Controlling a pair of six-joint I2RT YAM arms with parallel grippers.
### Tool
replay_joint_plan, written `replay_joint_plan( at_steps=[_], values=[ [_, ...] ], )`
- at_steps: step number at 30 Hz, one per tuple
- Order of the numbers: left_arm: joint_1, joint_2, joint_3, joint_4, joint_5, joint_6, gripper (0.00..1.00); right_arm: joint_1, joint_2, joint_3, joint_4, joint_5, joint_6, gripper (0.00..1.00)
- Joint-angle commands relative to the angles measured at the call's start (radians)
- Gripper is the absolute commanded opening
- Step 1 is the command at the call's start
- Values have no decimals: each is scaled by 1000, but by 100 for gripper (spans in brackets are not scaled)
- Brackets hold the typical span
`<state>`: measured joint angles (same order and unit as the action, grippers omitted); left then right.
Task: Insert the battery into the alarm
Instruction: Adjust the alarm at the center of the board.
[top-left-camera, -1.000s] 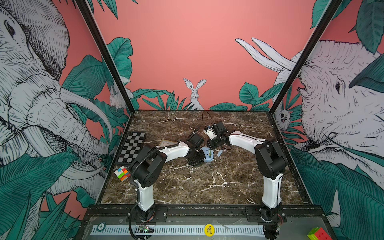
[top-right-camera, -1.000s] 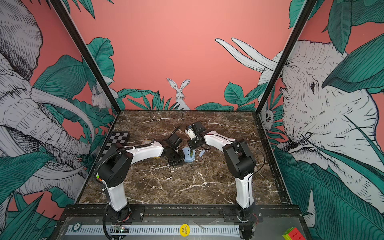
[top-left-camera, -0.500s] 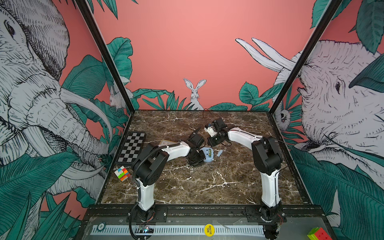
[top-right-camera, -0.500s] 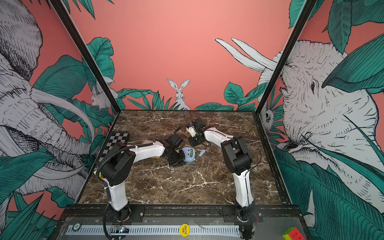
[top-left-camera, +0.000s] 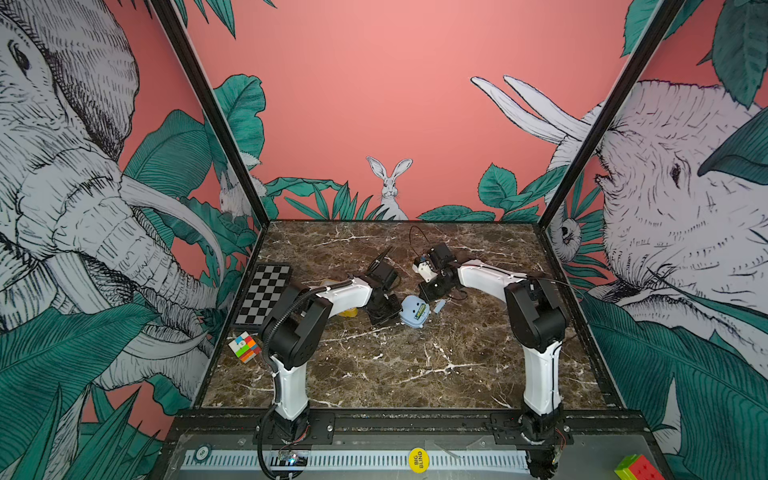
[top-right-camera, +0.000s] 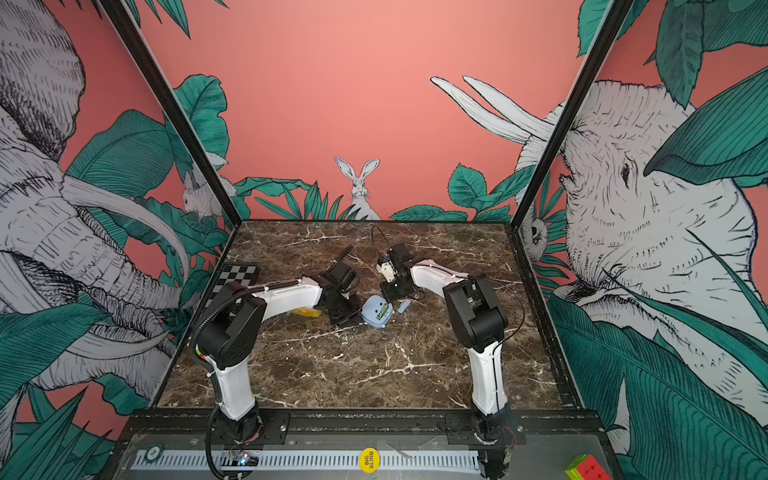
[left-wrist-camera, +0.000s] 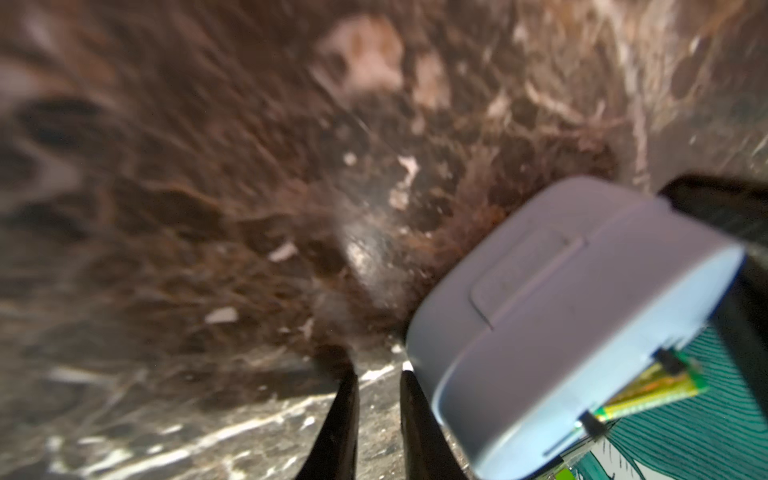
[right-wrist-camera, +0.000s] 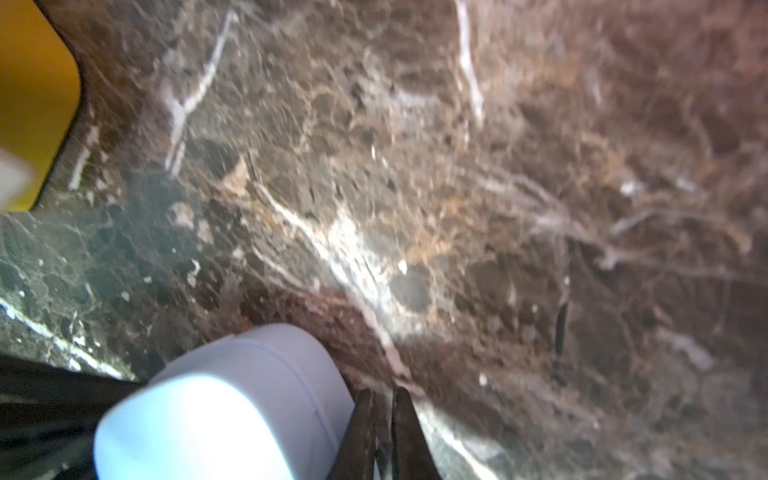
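The alarm is a light-blue rounded case lying on the marble table, with the green-yellow battery showing in its open compartment. A small blue cover lies just right of it. My left gripper is low at the alarm's left side. Its jaws stand a narrow gap apart with nothing between, and one finger rests against the alarm. My right gripper is shut and empty at the alarm's far edge, beside the case.
A yellow object lies under the left forearm. A checkerboard and a colour cube sit along the left edge. Another cube sits outside the front rail.
The right arm has shifted slightly and its jaws have drawn a little closer together. The alarm has turned and shifted slightly, and the left gripper has moved a little.
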<state>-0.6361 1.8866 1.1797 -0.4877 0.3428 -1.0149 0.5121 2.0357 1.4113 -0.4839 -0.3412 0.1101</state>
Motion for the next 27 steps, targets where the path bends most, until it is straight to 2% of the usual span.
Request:
replay_joint_plan(
  at_steps=[1,8,12,17,21,23,27],
  values=[
    [2,-19,32,-43,-16,30,22,0,-73,-43,-10,3,91,11],
    [6,22,81,-32,10,59,22,2,-154,-167,-4,48,321,10],
    [16,17,79,-4,21,58,22,7,-211,-260,47,58,394,10],
    [30,-26,71,-42,-8,107,23,5,-256,-275,-27,139,344,10],
    [35,-123,10,-16,-38,133,27,5,-363,-305,-58,201,305,14],
    [34,-159,-19,15,-39,132,31,4,-400,-319,-44,174,287,15],
    [28,-199,-80,107,3,90,35,9,-426,-374,71,45,263,18]
  ],
)
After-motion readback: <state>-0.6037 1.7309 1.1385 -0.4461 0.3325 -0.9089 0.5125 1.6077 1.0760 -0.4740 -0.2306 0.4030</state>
